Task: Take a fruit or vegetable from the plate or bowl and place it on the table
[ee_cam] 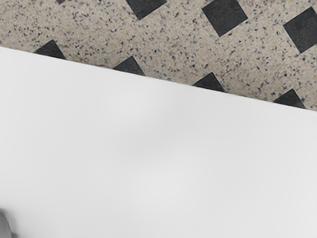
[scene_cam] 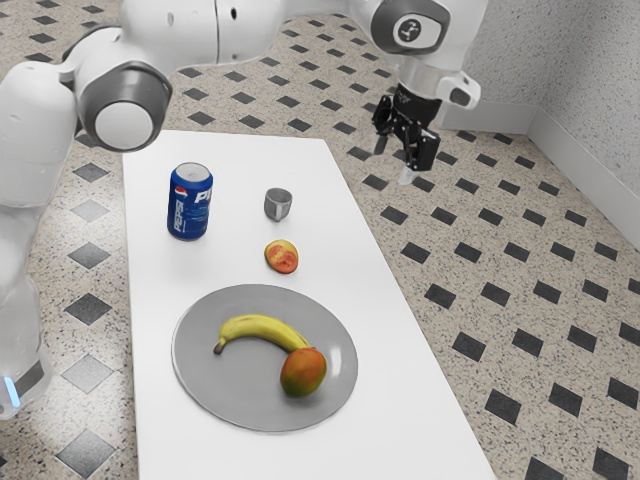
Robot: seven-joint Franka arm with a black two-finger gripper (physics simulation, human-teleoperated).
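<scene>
Exterior view: the gripper (scene_cam: pixel 393 160) hangs in the air, fingers spread and nothing between them. Wrist view: white table (ee_cam: pixel 158 148) lies below the gripper, with the patterned floor (ee_cam: pixel 183 29) past its edge. Lower than the gripper, a small grey cup (scene_cam: pixel 278 205) stands nearest; past it lies a red-and-yellow fruit (scene_cam: pixel 282 257) on the tabletop. Farther from the gripper, the grey plate (scene_cam: pixel 215 395) bears a banana (scene_cam: pixel 262 328) and a red-green mango (scene_cam: pixel 303 372), touching each other.
</scene>
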